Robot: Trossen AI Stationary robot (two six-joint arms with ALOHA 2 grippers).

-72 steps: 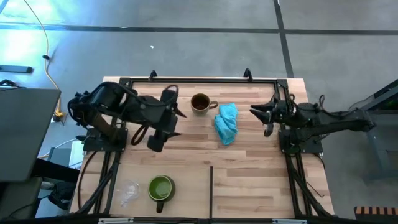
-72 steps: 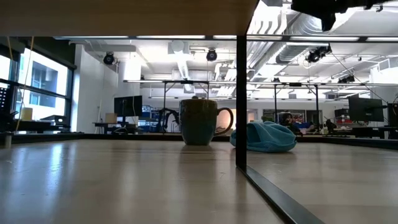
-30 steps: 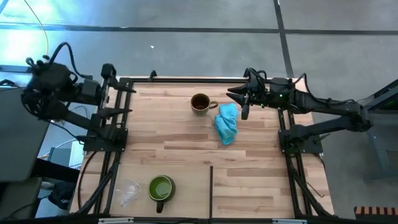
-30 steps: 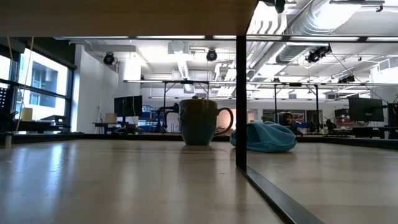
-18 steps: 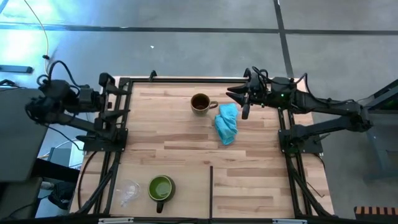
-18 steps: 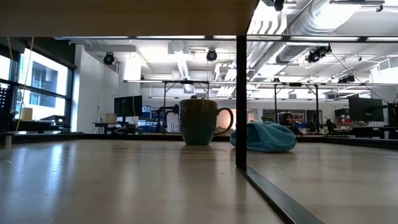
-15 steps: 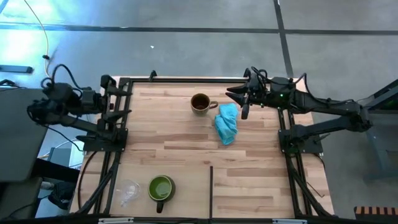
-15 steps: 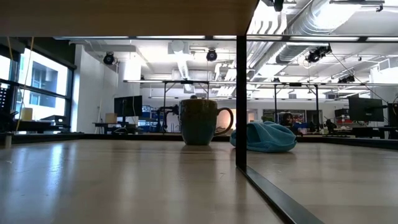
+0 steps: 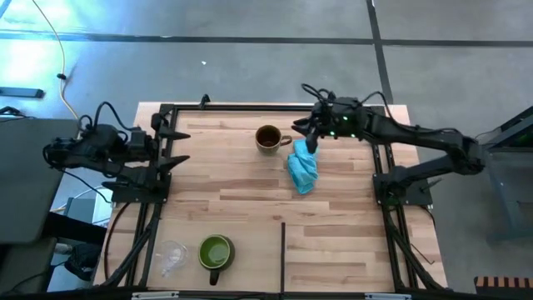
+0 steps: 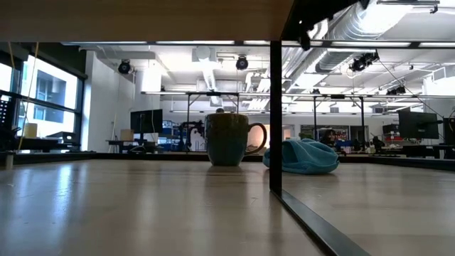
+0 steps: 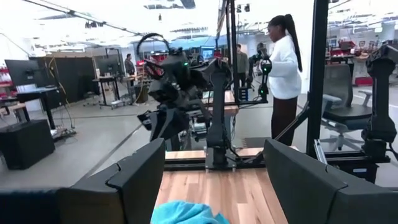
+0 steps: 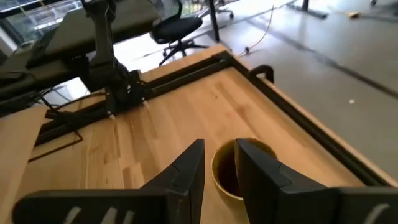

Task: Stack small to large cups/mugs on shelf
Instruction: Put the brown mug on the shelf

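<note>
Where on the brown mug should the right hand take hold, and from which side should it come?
Probably the rim of the brown mug, from above: it stands upright, mouth open. The handle points toward the blue cloth, so that side is crowded. The right hand hovers near it.

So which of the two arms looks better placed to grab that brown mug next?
Probably the right. Its gripper hangs just beside the brown mug, fingers slightly apart, while the left gripper waits at the table's left edge, farther away.

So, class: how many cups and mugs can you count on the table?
3. The brown mug stands near the far edge beside the blue cloth; the green mug and the clear cup sit at the near-left edge.
</note>
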